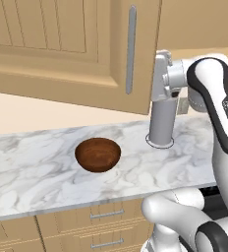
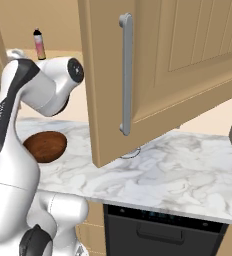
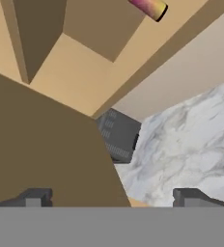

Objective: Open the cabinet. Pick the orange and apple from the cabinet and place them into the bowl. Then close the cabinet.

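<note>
The tan cabinet door point(image 2: 178, 65) with its long grey bar handle point(image 2: 125, 75) stands swung out over the counter. My gripper point(image 3: 112, 198) is open, its dark fingertips point(image 3: 34, 198) set wide apart. The door's brown surface fills the space near the left tip. In the left base view my hand point(image 1: 161, 74) sits just right of the door edge point(image 1: 153, 54), beside the handle point(image 1: 131, 49). The dark reddish-brown bowl point(image 1: 97, 154) rests on the marble counter point(image 1: 32, 172), with nothing showing inside it. The orange and the apple are hidden.
A grey cylinder point(image 1: 162, 123) on a ring base stands on the counter under my hand. A pink and yellow bottle point(image 2: 38, 44) is on the cabinet shelf. A dark grey vented box point(image 3: 116, 135) sits against the wall. Drawers point(image 1: 106, 214) and a black dishwasher point(image 2: 163, 230) lie below.
</note>
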